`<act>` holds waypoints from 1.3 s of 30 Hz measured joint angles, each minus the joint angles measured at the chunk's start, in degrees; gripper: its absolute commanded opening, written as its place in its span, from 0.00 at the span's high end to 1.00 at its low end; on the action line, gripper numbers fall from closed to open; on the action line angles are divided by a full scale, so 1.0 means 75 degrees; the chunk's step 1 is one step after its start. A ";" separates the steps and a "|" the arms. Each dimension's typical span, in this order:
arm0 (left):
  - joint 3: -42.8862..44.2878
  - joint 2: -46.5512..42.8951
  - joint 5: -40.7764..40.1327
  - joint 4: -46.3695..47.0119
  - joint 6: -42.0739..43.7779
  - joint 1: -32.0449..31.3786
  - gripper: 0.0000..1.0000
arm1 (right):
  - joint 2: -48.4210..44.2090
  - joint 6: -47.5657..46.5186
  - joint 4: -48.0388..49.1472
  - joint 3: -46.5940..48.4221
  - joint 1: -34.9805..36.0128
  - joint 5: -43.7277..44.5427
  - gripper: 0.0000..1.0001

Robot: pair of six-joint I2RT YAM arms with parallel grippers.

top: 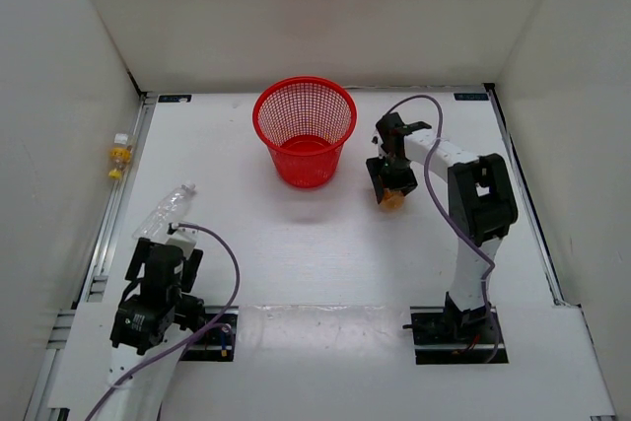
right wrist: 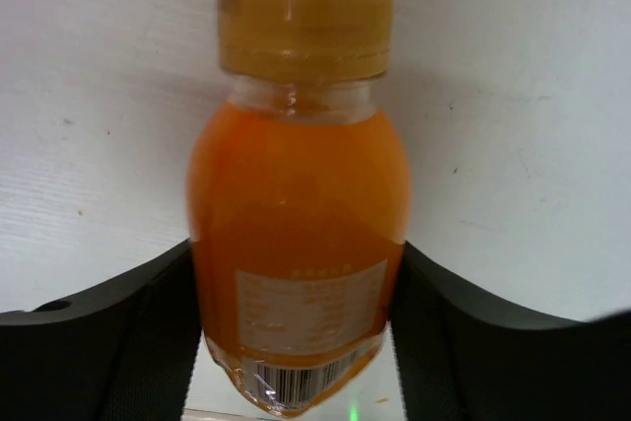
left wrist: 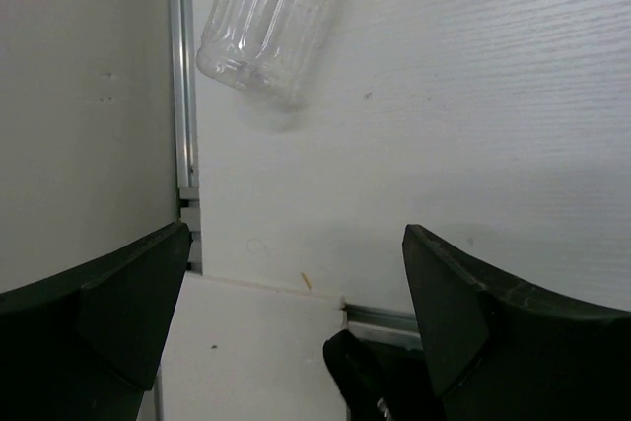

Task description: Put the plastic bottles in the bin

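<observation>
Pinching the orange bottle point(right wrist: 296, 234) in the right tool point(top: 391, 192), cap pointing ahead, just right of the bin point(top: 306, 170), with the left tool point(left wrist: 298, 253) spread, well apart from it.

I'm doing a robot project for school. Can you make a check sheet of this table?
Surface: white table, no spills seen.
Job's things: round red plastic mesh bin upright at the far middle; stubby orange plastic bottle held right of it; longer clear plastic bottle with white cap lying near the left edge; tiny clear bottle with yellow band by the left metal rail.
Clutter: nothing seen.
Grippers: left gripper open, empty; right gripper shut on the orange bottle.
Cables: purple cables loop along both arms.
Surroundings: white walls on three sides.
</observation>
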 measured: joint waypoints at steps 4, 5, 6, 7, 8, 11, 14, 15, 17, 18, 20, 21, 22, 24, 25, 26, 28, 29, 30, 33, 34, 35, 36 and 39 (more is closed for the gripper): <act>0.0682 0.0431 0.0230 -0.0373 0.0172 0.0000 0.00 | 0.0026 0.0090 0.0070 -0.0003 0.0000 0.0006 0.59; 0.0866 0.0650 0.0323 -0.0478 0.0210 0.0000 0.00 | 0.0026 0.0119 0.0087 -0.0003 0.0000 0.0015 0.72; 0.1052 0.0895 0.0391 -0.0589 0.0256 0.0000 0.00 | 0.0026 0.0137 0.0108 -0.0003 0.0000 0.0026 0.79; 0.1215 0.1128 0.0472 -0.0656 0.0286 0.0000 0.00 | 0.0023 0.0163 0.0125 0.0000 0.0000 0.0052 0.84; 0.1390 0.1378 0.0554 -0.0726 0.0286 0.0000 0.00 | 0.0012 0.0192 0.0143 0.0003 0.0000 0.0076 0.85; 0.1970 0.2177 0.0691 -0.0769 0.0166 0.0000 0.00 | -0.0140 0.0364 0.0140 0.0114 -0.0012 0.0163 0.85; 0.2544 0.2821 0.0825 -0.0574 -0.0090 0.0000 0.00 | -0.0842 0.0746 0.0204 0.0428 -0.0029 0.0286 0.84; 0.2658 0.2943 0.0860 -0.0460 -0.0152 0.0000 0.00 | -0.1224 0.0883 0.0338 0.0592 -0.0017 0.0364 0.84; 0.2748 0.3057 0.0854 -0.0239 -0.0236 0.0000 0.00 | -0.2130 0.1160 0.0982 0.0877 0.0055 0.0667 0.84; 0.2742 0.3075 0.0836 -0.0166 -0.0265 0.0000 0.00 | -0.2541 0.1247 0.1390 0.1003 0.0119 0.0813 0.84; 0.2716 0.3124 0.0664 0.0000 -0.0306 0.0000 0.00 | -0.3279 0.1329 0.2442 0.1300 0.0379 0.1017 0.84; 0.2702 0.3171 0.0554 0.0079 -0.0335 0.0000 0.00 | -0.3494 0.1326 0.2894 0.1492 0.0571 0.1058 0.84; 0.2699 0.3261 0.0428 0.0152 -0.0361 0.0000 0.00 | -0.3579 0.1311 0.3273 0.1813 0.0799 0.1064 0.82; 0.2707 0.3503 0.0268 0.0306 -0.0440 0.0003 0.00 | -0.3276 0.1294 0.3847 0.2617 0.1247 0.0938 0.77; 0.2742 0.3666 0.0210 0.0356 -0.0478 0.0003 0.00 | -0.2996 0.1297 0.3911 0.3107 0.1434 0.0839 0.73; 0.2777 0.3815 0.0169 0.0411 -0.0510 0.0003 0.00 | -0.2556 0.1279 0.3885 0.3774 0.1641 0.0766 0.63; 0.2876 0.4127 0.0137 0.0522 -0.0580 0.0003 0.00 | -0.1556 0.1233 0.3955 0.4899 0.1979 0.0650 0.55; 0.2917 0.4232 0.0131 0.0554 -0.0606 0.0003 0.00 | -0.1078 0.1192 0.3963 0.5199 0.2110 0.0612 0.54; 0.2952 0.4319 0.0134 0.0600 -0.0621 0.0003 0.00 | -0.0662 0.1166 0.3914 0.5353 0.2232 0.0565 0.52; 0.2984 0.4497 0.0128 0.0714 -0.0621 0.0003 0.00 | 0.0393 0.1163 0.3520 0.5391 0.2506 0.0425 0.39; 0.2984 0.4558 0.0122 0.0723 -0.0586 0.0003 0.00 | 0.0699 0.1166 0.3334 0.5377 0.2576 0.0393 0.27; 0.2984 0.4622 0.0090 0.0740 -0.0539 0.0003 0.00 | 0.0953 0.1189 0.3136 0.5324 0.2634 0.0361 0.25; 0.2987 0.4689 0.0044 0.0766 -0.0478 0.0003 0.00 | 0.1087 0.1189 0.2993 0.5249 0.2669 0.0338 0.23; 0.2993 0.5059 -0.0154 0.0860 -0.0157 0.0003 0.00 | 0.1128 0.1218 0.2669 0.4960 0.2710 0.0294 0.14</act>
